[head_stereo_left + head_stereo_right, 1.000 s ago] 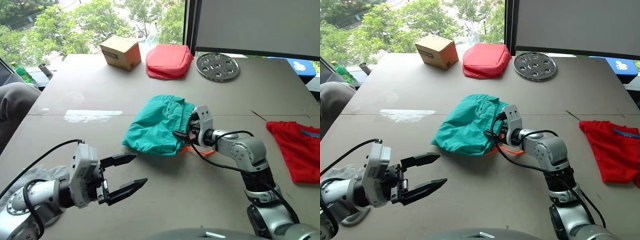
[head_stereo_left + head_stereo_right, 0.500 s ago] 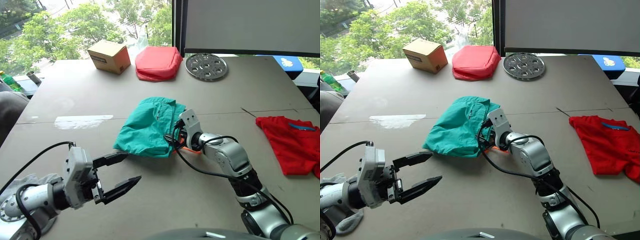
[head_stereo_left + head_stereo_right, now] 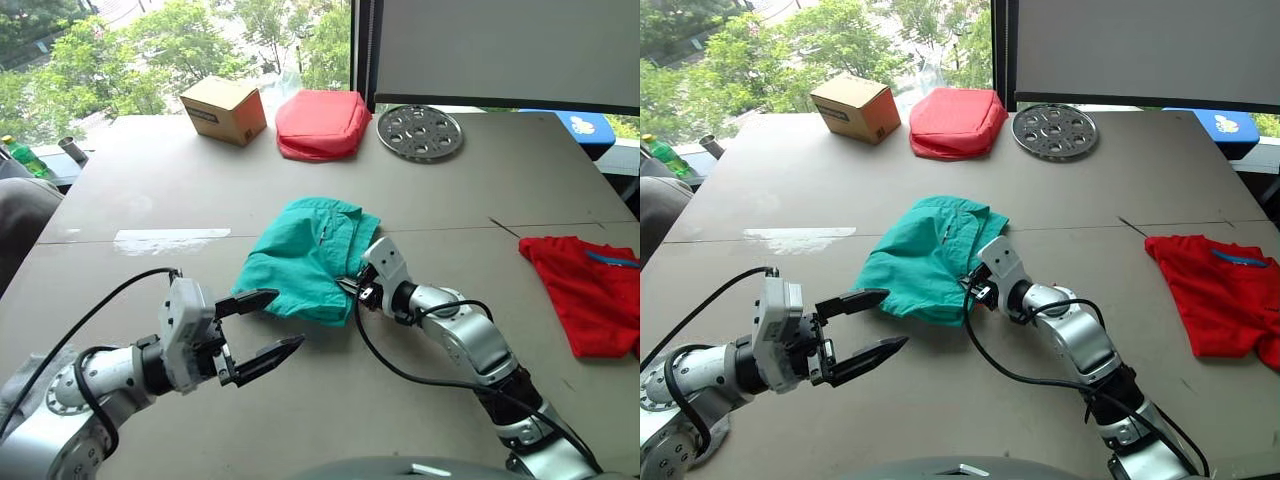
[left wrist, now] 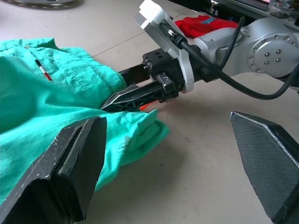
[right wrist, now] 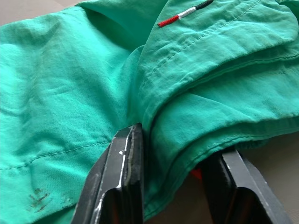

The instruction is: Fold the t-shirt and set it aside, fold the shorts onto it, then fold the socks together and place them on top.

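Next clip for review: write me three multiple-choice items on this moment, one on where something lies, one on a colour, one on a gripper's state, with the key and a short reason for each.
1. Where does the t-shirt lie?
A. On the table's right side, apart from the shorts
B. Under the shorts
C. On the cardboard box

2. What colour is the cloth that the right gripper has hold of?
A. Light grey
B. Teal-green
C. Bright red

3. How is the left gripper?
A. Shut on the shorts
B. Shut on a sock
C. Open, holding nothing

Key:
1 A, the red shirt lies flat by the right edge, with bare table between it and the shorts.
2 B, the right wrist view shows teal folds between its fingers.
3 C, its fingers stand spread at the shorts' near edge with nothing between them.
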### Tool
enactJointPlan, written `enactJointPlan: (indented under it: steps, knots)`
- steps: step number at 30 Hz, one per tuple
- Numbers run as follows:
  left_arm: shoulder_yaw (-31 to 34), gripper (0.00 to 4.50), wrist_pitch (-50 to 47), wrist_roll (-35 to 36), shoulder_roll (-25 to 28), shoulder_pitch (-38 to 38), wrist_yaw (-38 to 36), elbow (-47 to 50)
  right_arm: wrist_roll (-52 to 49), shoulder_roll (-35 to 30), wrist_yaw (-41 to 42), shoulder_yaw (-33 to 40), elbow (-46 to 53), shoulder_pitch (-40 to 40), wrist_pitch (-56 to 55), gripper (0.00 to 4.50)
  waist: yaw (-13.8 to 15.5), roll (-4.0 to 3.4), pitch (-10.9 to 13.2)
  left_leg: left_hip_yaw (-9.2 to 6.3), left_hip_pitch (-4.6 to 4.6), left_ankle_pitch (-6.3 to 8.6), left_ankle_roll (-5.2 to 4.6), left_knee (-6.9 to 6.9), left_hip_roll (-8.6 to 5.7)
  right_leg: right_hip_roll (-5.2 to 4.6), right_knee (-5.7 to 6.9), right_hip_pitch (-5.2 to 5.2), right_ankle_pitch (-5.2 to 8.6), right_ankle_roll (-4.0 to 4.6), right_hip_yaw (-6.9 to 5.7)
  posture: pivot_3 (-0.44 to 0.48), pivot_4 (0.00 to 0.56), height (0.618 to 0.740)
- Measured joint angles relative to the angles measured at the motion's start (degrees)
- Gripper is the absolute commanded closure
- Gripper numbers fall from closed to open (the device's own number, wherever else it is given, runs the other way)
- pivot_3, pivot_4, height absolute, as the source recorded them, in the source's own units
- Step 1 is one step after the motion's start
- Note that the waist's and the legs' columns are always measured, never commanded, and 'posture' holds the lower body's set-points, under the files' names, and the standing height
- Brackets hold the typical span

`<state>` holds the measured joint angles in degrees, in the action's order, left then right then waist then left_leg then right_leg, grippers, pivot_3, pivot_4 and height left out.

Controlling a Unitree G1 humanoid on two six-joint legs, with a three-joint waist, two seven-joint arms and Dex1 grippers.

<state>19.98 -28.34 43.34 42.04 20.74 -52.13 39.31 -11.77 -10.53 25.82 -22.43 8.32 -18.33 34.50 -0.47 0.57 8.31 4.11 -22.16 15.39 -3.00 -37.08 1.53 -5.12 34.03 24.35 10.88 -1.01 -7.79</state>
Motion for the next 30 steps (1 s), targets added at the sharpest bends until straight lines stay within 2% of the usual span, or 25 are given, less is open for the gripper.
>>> enactJointPlan:
  steps: [1,2,7,13,20,22,25,30]
  knots:
    - [-0.7,0.0,0.0,-0.2,0.0,-0.8,-0.1,-0.4,-0.3,0.0,0.7,0.6,-0.3,-0.2,-0.1,4.43,0.1,0.01,0.0,-0.02,-0.03,0.0,0.0,-0.01,-0.01,0.0,-0.01,0.0,0.0,0.0,0.0,0.0,0.15,0.739]
    - [-1.1,0.0,0.0,-0.4,0.0,-1.8,-0.3,-1.2,-0.4,0.0,1.5,0.9,-0.6,-0.3,-0.3,4.5,0.1,0.01,0.0,-0.02,-0.05,0.0,-0.01,-0.01,-0.01,0.0,-0.05,0.0,0.0,0.0,-0.01,0.0,0.15,0.739]
    - [-2.5,0.0,0.4,-0.9,0.1,-4.1,-1.7,-4.2,-1.0,0.1,2.6,2.2,-1.7,0.0,-1.6,4.5,0.3,0.0,0.0,-0.06,-0.09,0.0,-0.02,-0.01,-0.02,0.01,-0.04,0.01,-0.01,0.0,-0.04,0.0,0.15,0.739]
    - [-6.4,0.0,1.0,-1.1,-1.1,-8.3,-1.8,-5.2,-3.8,-1.3,1.7,9.7,2.3,3.8,-1.3,4.5,1.4,-0.01,0.1,-0.09,-0.58,-0.01,-0.03,-0.12,-0.1,0.0,-0.1,0.34,-0.02,0.0,-0.05,0.0,0.15,0.739]
    - [-10.8,0.0,1.4,-1.6,-3.0,-13.6,-2.3,-7.6,-5.3,-7.8,0.1,19.7,12.7,9.2,-1.0,4.5,1.3,-0.07,0.1,-0.07,-0.54,-0.01,-0.05,-0.13,-0.14,0.05,-0.07,0.33,-0.03,0.0,-0.03,0.0,0.15,0.739]
    - [-13.2,0.0,1.9,-2.1,-4.1,-15.7,-3.0,-9.2,-4.2,-12.5,0.1,21.7,17.3,12.0,-1.1,4.5,1.4,-0.05,0.1,-0.09,-0.55,-0.01,-0.05,-0.13,-0.18,0.06,-0.08,0.32,-0.02,0.0,0.0,0.0,0.15,0.739]
    - [-15.8,0.0,2.5,-2.8,-5.2,-17.6,-3.7,-10.6,-4.0,-15.1,-0.2,25.0,21.1,14.7,-1.0,4.5,1.4,0.03,0.0,-0.09,-0.55,-0.01,-0.06,-0.13,-0.17,0.08,-0.08,0.31,-0.03,0.0,0.0,0.0,0.15,0.739]
    - [-18.8,0.0,3.2,-3.8,-6.4,-20.9,-5.1,-12.7,-4.6,-17.9,-1.6,34.9,26.0,19.4,-0.7,4.5,1.4,0.09,0.0,-0.08,-0.55,-0.04,-0.11,-0.16,-0.18,0.11,-0.07,0.25,-0.03,0.0,0.02,0.0,0.15,0.739]
